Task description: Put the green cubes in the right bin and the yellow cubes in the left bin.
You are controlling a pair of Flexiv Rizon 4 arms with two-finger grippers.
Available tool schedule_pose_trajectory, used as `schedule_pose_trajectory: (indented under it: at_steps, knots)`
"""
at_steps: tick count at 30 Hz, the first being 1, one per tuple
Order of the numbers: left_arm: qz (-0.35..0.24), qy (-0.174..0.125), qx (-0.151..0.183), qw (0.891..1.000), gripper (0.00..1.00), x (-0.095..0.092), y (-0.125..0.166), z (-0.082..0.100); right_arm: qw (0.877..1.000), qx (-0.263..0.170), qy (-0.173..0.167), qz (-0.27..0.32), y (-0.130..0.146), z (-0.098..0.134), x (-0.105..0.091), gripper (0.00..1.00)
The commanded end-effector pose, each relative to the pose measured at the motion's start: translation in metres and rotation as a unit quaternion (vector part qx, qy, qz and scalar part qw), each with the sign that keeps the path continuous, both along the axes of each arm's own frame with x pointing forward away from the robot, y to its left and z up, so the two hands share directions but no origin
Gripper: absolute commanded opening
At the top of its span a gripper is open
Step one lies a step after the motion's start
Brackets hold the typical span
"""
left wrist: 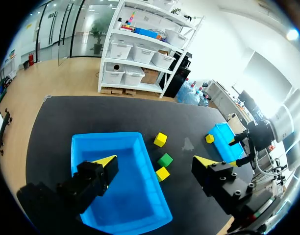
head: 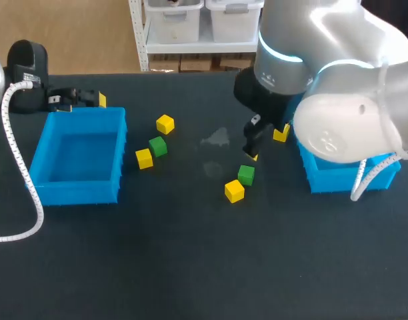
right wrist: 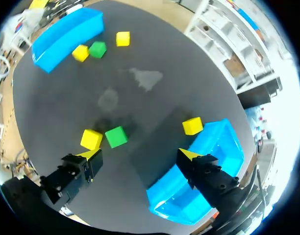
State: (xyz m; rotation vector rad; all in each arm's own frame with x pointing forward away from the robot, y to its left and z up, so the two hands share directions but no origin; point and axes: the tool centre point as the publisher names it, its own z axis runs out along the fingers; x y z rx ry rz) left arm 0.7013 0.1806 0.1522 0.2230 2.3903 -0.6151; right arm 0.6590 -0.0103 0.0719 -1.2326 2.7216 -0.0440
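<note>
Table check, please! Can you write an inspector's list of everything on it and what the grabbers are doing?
surface: dark table with pale smudges near the middle.
job's things: the left bin holds nothing; the right bin is partly hidden by the arm. Four yellow cubes and two green cubes all lie on the table.
clutter: nothing seen.
grippers: left gripper open and empty, by the left bin; right gripper open and empty, above the table near a green cube.
cables: a white coiled cable runs beside the left bin; a second white cable hangs in front of the right bin.
surroundings: nothing seen reaching over the table.
</note>
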Motion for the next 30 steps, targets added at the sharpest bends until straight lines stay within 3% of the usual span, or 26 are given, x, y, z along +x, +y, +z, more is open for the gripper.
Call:
schedule_pose_trajectory:
  at_steps: [1, 11, 30]
  knots:
    - [-0.003, -0.003, -0.004, 1.000, 1.00, 0.000, 0.002, -0.001, 1.000, -0.003, 0.013, 0.023, 0.005, -0.011, -0.002, 1.00]
    - [-0.003, -0.003, -0.004, 1.000, 1.00, 0.000, 0.002, -0.001, 0.993, -0.035, 0.031, 0.112, 0.021, -0.038, -0.009, 1.00]
    - [-0.003, -0.003, -0.004, 1.000, 1.00, 0.000, 0.002, -0.001, 0.994, -0.036, 0.044, 0.096, 0.021, -0.066, 0.009, 1.00]
